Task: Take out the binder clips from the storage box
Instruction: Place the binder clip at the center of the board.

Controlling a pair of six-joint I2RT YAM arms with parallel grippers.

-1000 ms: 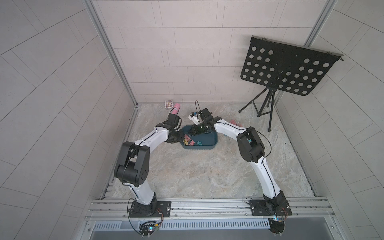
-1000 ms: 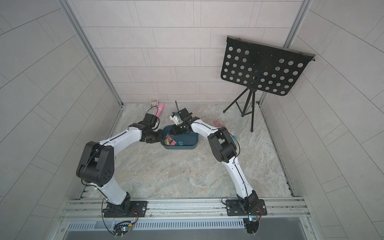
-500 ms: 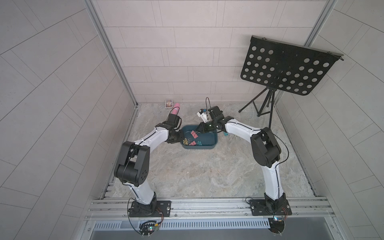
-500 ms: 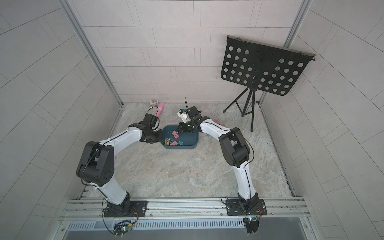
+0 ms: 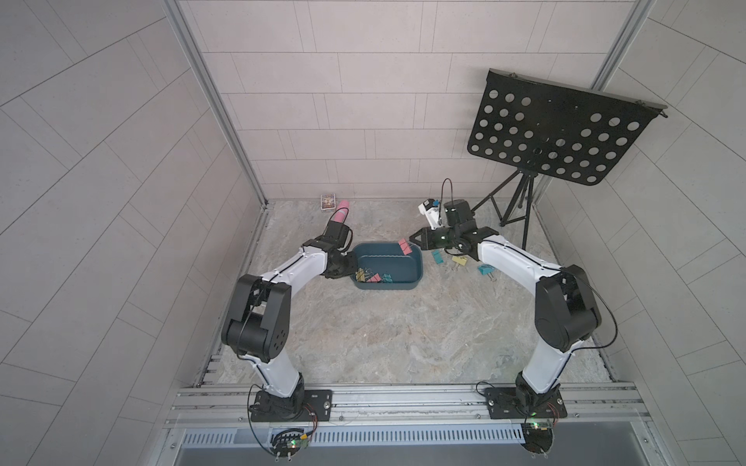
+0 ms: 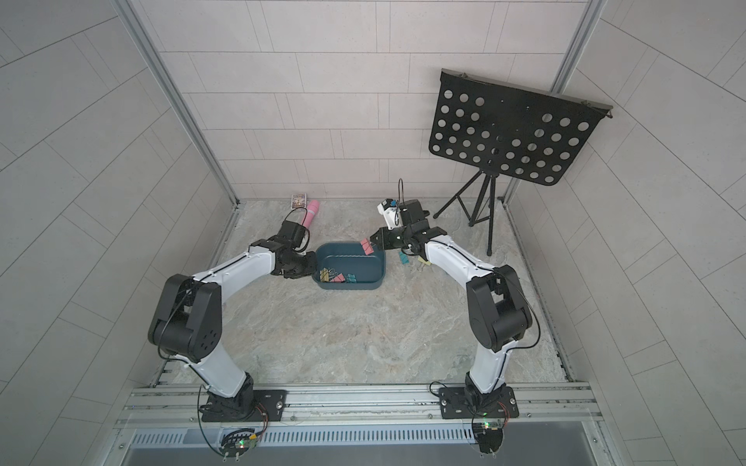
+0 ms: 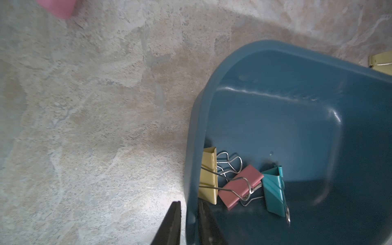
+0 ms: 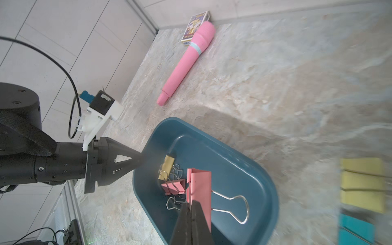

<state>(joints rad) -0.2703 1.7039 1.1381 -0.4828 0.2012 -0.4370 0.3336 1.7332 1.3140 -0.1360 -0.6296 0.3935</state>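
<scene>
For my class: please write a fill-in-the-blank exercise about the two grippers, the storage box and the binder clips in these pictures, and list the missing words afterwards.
1. The right gripper is shut on a held binder clip coloured ____.
2. The left gripper is shut on the wall of the storage box, in which ____ clips lie.
3. Of those, the pink clip lies between the yellow clip and the ____ one.

Missing words: pink; three; teal.

Pale grey tiled walls (image 5: 343,121) close in three sides of a beige marbled tabletop (image 5: 383,335), evenly lit. A black perforated music stand (image 5: 557,137) on a tripod stands at its far right corner.
</scene>
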